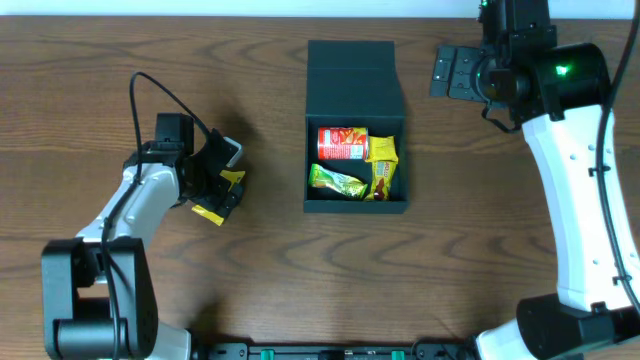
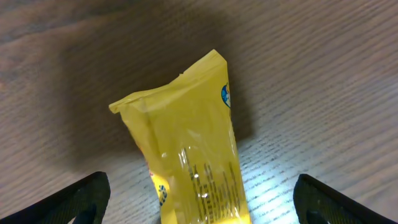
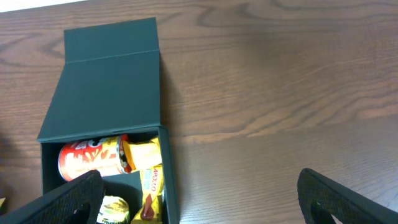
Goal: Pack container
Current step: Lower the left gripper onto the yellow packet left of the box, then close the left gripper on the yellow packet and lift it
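Container (image 1: 355,80) sits at the middle of the table (image 1: 500,250), a matte, dark teal-green rectangular box with crisp straight edges. Its hinged flap lid is folded back flat on the far side, so the tray faces up. The right wrist view shows the lid (image 3: 106,87) as a smooth, plain panel with 1 crease line near its far edge.

Inside, 1 red can (image 1: 342,143) lies on its side along the far wall, a glossy printed cylinder. Near it lies a shiny green packet (image 1: 338,181), slightly crumpled and set at a slant. 2 yellow wrappers (image 1: 383,165) fill the right side of the tray, touching the can's end.

Well to the left of the container, a yellow packet (image 2: 193,162) lies flat on the table. It is a long foil pouch with a crimped, jagged end seal and glare on its wrinkled film. The left gripper (image 1: 228,180) hovers over it with its jaws spread wide, 1 dark finger on each side of the pouch and neither touching it in the wrist view.

The right gripper (image 1: 450,72) hangs at the far right of the container, also spread wide and holding nothing, over bare brown wood with fine straight grain.
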You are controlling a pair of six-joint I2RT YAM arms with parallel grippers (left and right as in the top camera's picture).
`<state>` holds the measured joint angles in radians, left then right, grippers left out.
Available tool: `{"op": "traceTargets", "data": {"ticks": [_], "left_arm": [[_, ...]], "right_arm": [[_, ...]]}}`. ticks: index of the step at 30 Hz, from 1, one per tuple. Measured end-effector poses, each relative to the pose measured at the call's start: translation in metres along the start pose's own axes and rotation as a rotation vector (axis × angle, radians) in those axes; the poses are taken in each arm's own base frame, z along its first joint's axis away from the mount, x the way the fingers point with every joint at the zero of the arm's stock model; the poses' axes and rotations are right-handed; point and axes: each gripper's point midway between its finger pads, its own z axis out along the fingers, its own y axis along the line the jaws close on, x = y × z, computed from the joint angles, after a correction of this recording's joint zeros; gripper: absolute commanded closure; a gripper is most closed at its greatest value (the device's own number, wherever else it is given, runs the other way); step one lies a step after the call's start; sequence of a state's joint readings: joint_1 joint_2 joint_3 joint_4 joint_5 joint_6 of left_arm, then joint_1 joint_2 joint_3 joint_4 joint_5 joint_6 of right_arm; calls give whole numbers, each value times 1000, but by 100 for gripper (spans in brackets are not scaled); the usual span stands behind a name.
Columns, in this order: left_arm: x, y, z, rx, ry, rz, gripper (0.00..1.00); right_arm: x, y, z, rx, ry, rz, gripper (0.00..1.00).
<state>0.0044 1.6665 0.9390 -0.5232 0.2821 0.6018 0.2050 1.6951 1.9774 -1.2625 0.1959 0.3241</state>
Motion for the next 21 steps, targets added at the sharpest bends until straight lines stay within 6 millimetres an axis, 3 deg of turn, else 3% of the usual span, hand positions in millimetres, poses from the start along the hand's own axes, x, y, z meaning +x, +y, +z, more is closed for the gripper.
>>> {"op": "traceTargets", "data": {"ticks": [4, 21], "left_arm": [[4, 0, 6, 11, 18, -5, 1], [2, 3, 17, 10, 17, -17, 44]], "right_arm": [[0, 0, 0, 0, 0, 0, 1], [0, 0, 0, 0, -1, 0, 1]]}}
